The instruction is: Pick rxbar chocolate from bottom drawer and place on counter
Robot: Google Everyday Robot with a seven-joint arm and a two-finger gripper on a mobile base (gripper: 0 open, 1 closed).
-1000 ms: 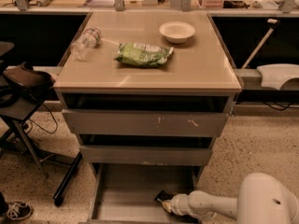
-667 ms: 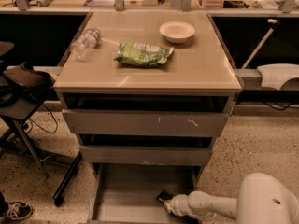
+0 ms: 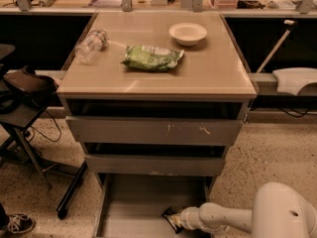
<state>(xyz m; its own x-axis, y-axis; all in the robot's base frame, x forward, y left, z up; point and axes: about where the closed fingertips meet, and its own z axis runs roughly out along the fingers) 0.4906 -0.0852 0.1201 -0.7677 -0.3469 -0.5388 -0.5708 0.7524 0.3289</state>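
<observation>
The bottom drawer (image 3: 133, 202) is pulled open at the foot of the grey cabinet and shows its plain grey floor. The rxbar chocolate (image 3: 172, 218), a small black bar with a pale patch, lies in it at the right front. My gripper (image 3: 179, 221) reaches in from the right on a white arm and sits right at the bar's right end. The counter (image 3: 213, 68) is the tan top of the cabinet, well above the gripper.
On the counter lie a green snack bag (image 3: 152, 57), a white bowl (image 3: 187, 33) and a clear plastic bottle (image 3: 90, 45). Two grey drawers (image 3: 153, 131) overhang the bottom one. A black stand with a brown object (image 3: 27, 83) is at left.
</observation>
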